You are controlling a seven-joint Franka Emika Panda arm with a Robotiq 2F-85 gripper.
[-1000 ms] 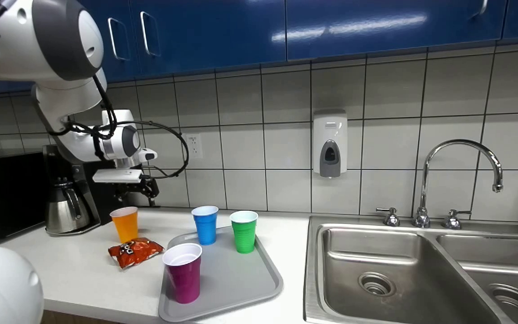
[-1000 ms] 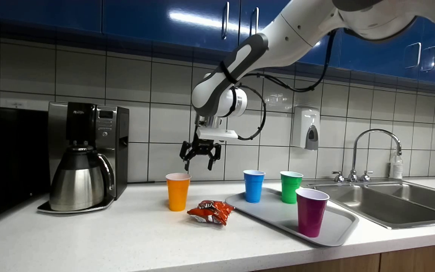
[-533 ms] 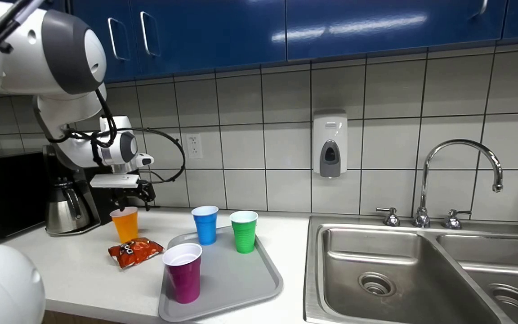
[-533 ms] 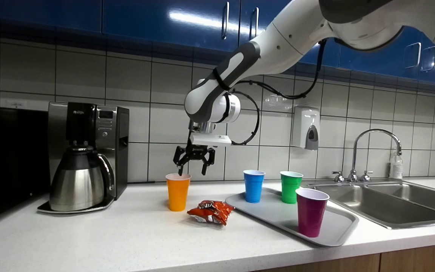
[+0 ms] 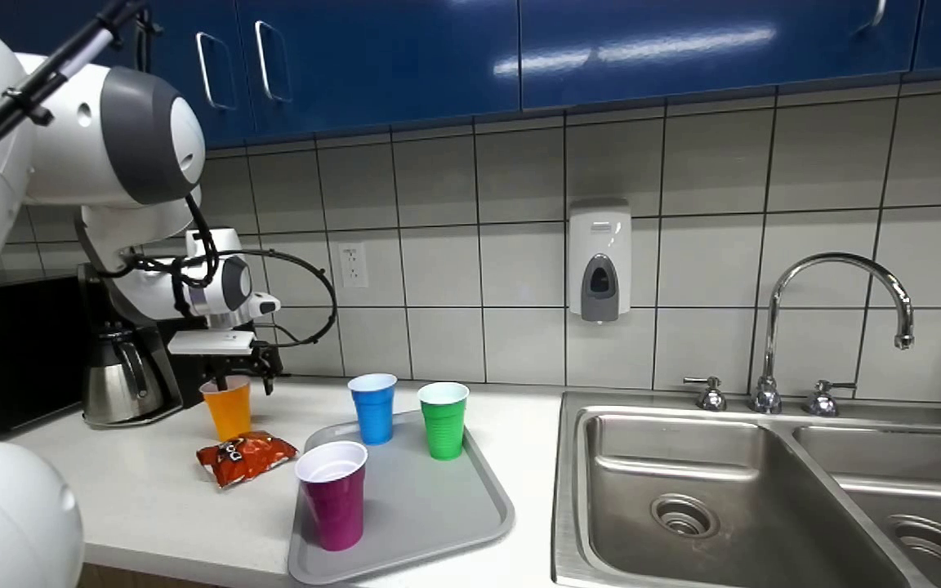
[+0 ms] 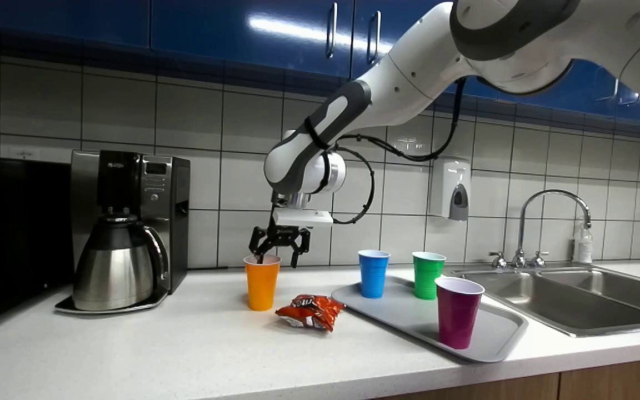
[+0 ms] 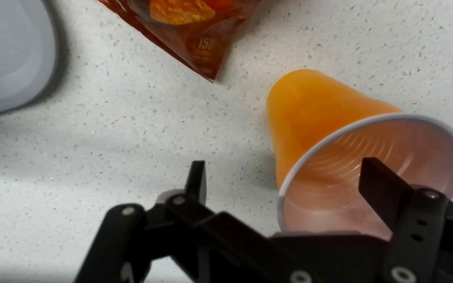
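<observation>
From the left, I note an orange cup (image 6: 262, 288) upright on the surface (image 6: 159, 355), not yet gripped; above it hangs the tool (image 6: 278, 263), open wide, one finger at the mouth, the other outside. A red snack bag (image 6: 313, 312) lies beside it. Farther right, a blue cup (image 6: 373, 276), green cup (image 6: 427, 279) and purple cup (image 6: 458, 316) already stand on a tray (image 6: 403, 312).

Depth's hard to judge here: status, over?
Gripper open, one finger at mouth of orange cup, other outside. Cup upright, ungripped. Snack bag nearby, clear of fingers.
</observation>
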